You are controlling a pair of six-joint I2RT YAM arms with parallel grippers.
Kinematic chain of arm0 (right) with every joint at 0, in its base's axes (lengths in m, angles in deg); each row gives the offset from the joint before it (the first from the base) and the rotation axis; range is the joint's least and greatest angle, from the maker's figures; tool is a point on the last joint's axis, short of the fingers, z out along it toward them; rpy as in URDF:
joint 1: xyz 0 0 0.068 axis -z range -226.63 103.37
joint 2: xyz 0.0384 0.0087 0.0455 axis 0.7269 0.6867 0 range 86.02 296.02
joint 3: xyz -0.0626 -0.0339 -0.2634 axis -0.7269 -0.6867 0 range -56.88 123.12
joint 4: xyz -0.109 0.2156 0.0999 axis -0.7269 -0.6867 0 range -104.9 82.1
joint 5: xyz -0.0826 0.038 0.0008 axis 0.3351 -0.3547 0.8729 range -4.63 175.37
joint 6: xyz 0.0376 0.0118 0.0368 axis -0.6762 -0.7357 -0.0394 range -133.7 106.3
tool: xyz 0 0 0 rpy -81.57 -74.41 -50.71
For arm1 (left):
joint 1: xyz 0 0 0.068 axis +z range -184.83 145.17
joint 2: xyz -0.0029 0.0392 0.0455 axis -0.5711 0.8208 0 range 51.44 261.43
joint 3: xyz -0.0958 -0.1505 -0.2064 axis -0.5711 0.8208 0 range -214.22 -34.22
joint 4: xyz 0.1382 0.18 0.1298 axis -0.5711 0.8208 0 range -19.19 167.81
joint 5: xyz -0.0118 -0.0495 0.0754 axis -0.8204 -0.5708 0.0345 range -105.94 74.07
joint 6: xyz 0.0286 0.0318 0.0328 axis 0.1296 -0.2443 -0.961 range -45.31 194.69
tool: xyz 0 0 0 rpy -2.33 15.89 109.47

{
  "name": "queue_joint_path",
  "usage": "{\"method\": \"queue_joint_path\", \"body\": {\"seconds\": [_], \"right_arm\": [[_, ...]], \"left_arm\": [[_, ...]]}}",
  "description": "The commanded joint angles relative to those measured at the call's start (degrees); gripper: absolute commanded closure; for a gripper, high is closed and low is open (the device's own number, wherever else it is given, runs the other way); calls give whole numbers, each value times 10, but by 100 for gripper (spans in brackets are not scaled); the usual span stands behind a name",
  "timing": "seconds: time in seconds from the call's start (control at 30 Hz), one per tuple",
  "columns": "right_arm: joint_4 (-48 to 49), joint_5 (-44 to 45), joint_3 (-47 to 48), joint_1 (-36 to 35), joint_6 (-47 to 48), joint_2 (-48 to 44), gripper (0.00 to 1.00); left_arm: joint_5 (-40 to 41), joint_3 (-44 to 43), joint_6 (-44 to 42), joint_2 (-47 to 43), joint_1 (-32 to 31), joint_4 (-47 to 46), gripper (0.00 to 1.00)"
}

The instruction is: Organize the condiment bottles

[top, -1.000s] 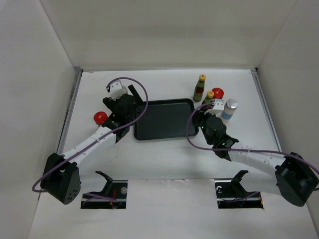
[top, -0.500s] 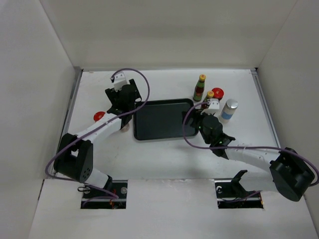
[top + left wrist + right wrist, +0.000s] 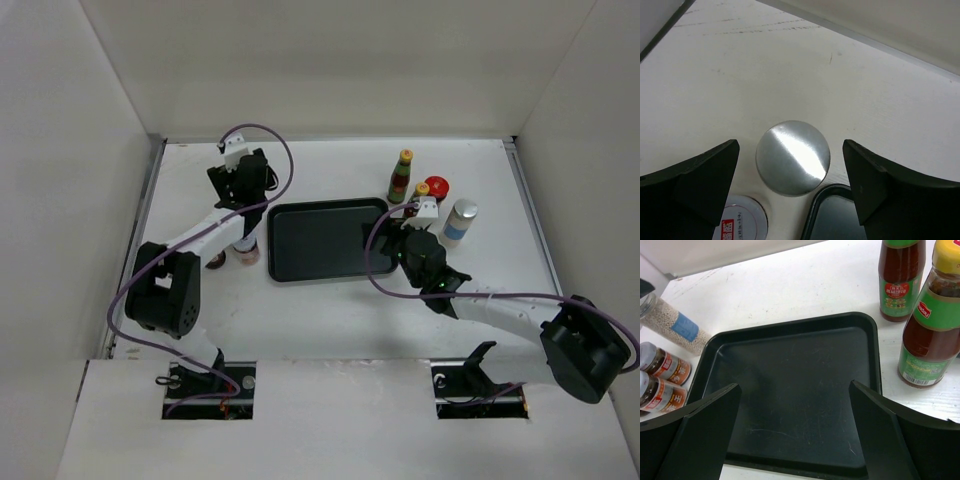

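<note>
Left arm: your left arm is reaching from its near-left base up the tabletop [image 3: 330, 310] and folding over the strip just left of the black tray [image 3: 325, 240].
Left grasp: your left end effector [image 3: 790, 150] is pointing at a shallow downward slant and hanging released. Its dark fingers [image 3: 700, 185] are standing spread on either side of a silver-lidded jar [image 3: 792, 157], with a gap on each side.
Left neighbours: a white-lidded jar with a red label [image 3: 742, 225] is sitting just beside that jar, and a corner of the tray is showing on its other side.
Right arm: your right arm is sweeping from the near-right base in toward the middle, with the wrist low and aiming across the tray from its right edge.
Right grasp: your right end effector [image 3: 795, 386] is gaping wide over the tray and gripping nothing.
Right cluster: a slim sauce bottle with a green neck band [image 3: 402, 180], a yellow-capped sauce bottle [image 3: 932, 315], a red-capped jar [image 3: 437, 186] and a white-blue bottle [image 3: 460, 220] are standing upright on the tabletop off the tray's far-right corner.
Left cluster: in the right wrist view, a clear bottle of white granules [image 3: 675, 322] and two small labelled jars [image 3: 665, 365] are waiting just off the tray's left edge.
</note>
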State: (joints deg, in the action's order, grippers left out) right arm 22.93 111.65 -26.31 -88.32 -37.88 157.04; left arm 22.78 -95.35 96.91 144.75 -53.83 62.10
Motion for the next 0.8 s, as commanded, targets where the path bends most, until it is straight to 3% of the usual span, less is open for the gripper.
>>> {"method": "queue_joint_path", "body": {"seconds": [0.0, 0.13, 0.37, 0.6, 0.77], "right_arm": [[16, -9, 24, -4, 5, -5, 3], [20, -9, 21, -4, 5, -7, 3], [16, -6, 23, -4, 6, -6, 3], [20, -7, 23, -4, 5, -3, 3], [20, -2, 20, -4, 4, -6, 3]], "left_arm": [[-28, -42, -10, 21, 8, -1, 15], [-32, -63, -10, 50, 10, 10, 22], [-21, -45, -2, 19, 9, -6, 57], [-14, 1, -37, -93, -19, -105, 60], [-11, 14, -75, -124, -64, -130, 59]]}}
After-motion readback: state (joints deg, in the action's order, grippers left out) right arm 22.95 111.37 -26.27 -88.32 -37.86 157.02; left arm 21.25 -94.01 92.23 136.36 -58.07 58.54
